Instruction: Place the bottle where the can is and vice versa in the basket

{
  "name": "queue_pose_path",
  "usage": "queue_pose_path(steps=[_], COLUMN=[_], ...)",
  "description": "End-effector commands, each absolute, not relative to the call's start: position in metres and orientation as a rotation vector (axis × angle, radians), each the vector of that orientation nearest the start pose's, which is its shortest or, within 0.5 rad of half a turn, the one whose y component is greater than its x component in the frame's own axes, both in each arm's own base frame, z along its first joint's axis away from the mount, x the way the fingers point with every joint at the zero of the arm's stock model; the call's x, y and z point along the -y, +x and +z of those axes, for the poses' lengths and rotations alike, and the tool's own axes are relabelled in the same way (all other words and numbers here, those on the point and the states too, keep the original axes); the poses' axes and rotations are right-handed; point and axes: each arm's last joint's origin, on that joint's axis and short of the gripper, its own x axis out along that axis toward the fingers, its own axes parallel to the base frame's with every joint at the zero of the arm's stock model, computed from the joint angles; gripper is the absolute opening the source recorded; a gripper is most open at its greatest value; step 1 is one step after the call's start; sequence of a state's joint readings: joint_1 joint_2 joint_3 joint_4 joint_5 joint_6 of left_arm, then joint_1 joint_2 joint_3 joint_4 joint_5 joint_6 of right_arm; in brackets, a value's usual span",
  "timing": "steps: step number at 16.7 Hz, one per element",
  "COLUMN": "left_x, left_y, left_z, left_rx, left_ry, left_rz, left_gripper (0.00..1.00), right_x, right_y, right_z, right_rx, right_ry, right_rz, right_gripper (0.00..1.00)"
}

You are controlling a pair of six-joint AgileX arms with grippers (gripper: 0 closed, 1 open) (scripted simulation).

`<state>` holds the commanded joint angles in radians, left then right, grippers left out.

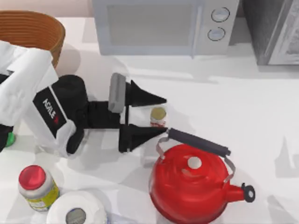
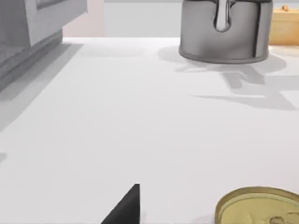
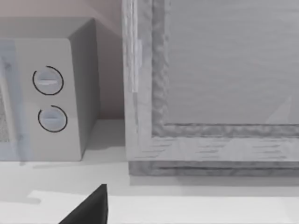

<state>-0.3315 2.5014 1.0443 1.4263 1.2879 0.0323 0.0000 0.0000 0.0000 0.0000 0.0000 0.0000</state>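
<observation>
- The left gripper [image 1: 159,115] is seen near the middle of the table [image 1: 243,107], its two black fingers spread wide, one on each side of the can [image 1: 158,116]; contact with the can cannot be made out.
- The can is stood upright on the table, between the fingertips and just beside the red kettle [image 1: 191,184], whose black handle [image 1: 198,142] lies close to it.
- In the left wrist view, the can's olive-gold top [image 2: 259,205] is shown close under the camera, with one dark fingertip [image 2: 126,207] beside it.
- The basket [image 1: 32,32] is placed at the far left corner of the table, partly covered by the white left arm [image 1: 28,93].
- A sliver of the green bottle [image 1: 8,139] is glimpsed at the left edge, beneath that arm.
- A microwave [image 1: 163,25] is set along the far edge.
- A red-capped jar [image 1: 37,186] and a paper roll [image 1: 77,212] are found at the near left.
- In the right wrist view, a dark fingertip [image 3: 88,207] of the right gripper is shown facing the microwave; whether it is spread or closed cannot be told.
</observation>
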Motion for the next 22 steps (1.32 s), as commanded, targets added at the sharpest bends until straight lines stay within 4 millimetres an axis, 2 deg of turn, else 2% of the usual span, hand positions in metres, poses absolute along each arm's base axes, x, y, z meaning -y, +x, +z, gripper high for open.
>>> queue_pose_path(steps=[9,12,14,17,19,22], left_x=[0.154,0.15,0.144,0.129,0.114,0.087], left_y=[0.372,0.375,0.376,0.368,0.351,0.305], left_z=[0.018,0.035,0.06,0.114,0.155,0.209], left_rx=[0.0,0.01,0.019,0.031,0.035,0.027], left_ry=[0.0,0.006,0.012,0.017,0.016,0.003], left_rz=[-1.587,-1.539,-1.475,-1.341,-1.23,-1.033], left_gripper=[1.0,1.0,1.0,1.0,1.0,1.0], right_x=[0.001,0.001,0.001,0.001,0.001,0.001], right_y=[0.106,0.106,0.106,0.106,0.106,0.106], right_z=[0.16,0.16,0.16,0.16,0.16,0.16], right_rx=[0.0,0.0,0.0,0.0,0.0,0.0], right_ry=[0.0,0.0,0.0,0.0,0.0,0.0], right_rz=[0.0,0.0,0.0,0.0,0.0,0.0], right_gripper=[1.0,1.0,1.0,1.0,1.0,1.0])
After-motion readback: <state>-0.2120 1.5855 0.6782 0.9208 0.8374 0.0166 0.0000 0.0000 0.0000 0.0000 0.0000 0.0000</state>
